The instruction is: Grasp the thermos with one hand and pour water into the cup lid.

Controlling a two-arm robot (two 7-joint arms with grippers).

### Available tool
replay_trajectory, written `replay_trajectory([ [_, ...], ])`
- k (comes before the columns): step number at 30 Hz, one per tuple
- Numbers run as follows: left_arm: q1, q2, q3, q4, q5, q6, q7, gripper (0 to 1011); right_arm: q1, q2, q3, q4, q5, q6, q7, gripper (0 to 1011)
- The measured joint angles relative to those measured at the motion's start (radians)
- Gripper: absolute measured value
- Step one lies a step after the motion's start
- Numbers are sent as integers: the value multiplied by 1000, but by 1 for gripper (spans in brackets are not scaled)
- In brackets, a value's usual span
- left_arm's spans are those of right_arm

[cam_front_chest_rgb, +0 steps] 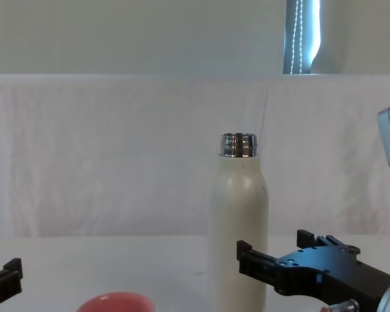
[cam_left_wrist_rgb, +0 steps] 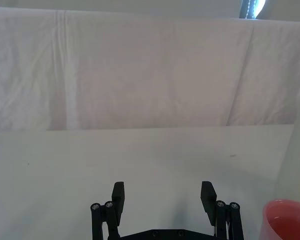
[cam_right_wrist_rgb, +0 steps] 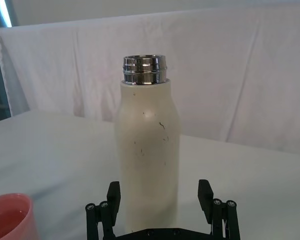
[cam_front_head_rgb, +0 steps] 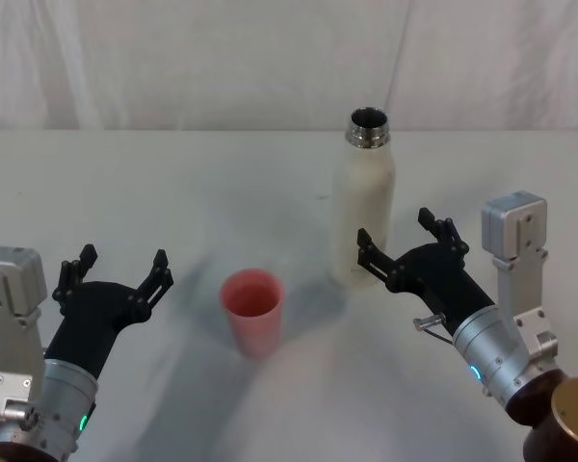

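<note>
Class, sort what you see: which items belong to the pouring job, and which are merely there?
Job items:
tall cream-white thermos with steel neck
small pink-red cup lid
open right hand nearing the thermos

Merely there:
white table
white backdrop cloth
open left hand

The thermos (cam_right_wrist_rgb: 147,160) has a matt cream body flecked with small dark marks and a shiny ribbed steel neck, the cup lid (cam_front_head_rgb: 252,310) looks smooth pink plastic, and wrinkled white cloth (cam_front_chest_rgb: 104,156) hangs behind.

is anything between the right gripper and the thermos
Nothing visible. The right gripper is open, facing the lower body of the thermos, with only bare table around. The cup lid stands off to the robot's left.
</note>
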Motion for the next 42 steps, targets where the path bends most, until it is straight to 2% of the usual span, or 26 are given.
replay_trajectory([
  [12, 0, 0, 0, 0, 0, 0, 0, 1001, -44, 6, 15, -33, -42, -20, -33, 1001],
  [20, 0, 0, 0, 0, 0, 0, 0, 1001, -81, -19, 28, -43, -132, -57, -106, 1001],
  [42, 0, 0, 0, 0, 0, 0, 0, 1001, -169, -44, 77, -62, -187, -95, -120, 1001],
])
